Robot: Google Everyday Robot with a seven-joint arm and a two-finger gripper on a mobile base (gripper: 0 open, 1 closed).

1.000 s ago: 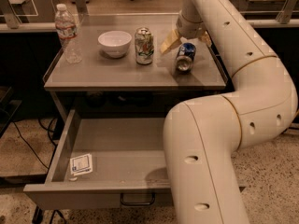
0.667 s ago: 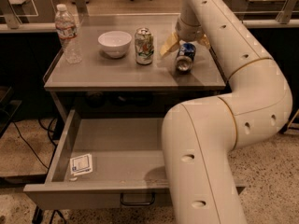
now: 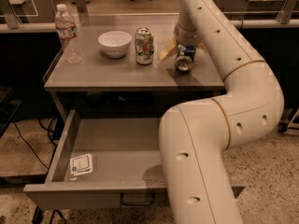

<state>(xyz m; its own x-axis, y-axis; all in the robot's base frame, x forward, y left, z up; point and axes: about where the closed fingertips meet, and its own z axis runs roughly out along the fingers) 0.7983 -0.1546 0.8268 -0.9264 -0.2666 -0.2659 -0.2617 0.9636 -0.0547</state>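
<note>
My gripper (image 3: 185,48) is at the right rear of the grey table top (image 3: 117,76), reached down from the white arm (image 3: 243,64). It stands open, one yellowish finger (image 3: 167,50) splayed out to the left. A blue can (image 3: 184,59) lies on its side just below and between the fingers, its silver end facing the camera. I cannot tell whether the fingers touch it. An upright green and white can (image 3: 144,45) stands just left of the gripper.
A white bowl (image 3: 115,43) and a clear water bottle (image 3: 66,33) stand further left on the table. Below, a drawer (image 3: 65,143) is pulled open with a small white packet (image 3: 81,164) at its front left. The arm's lower link (image 3: 196,162) covers the drawer's right side.
</note>
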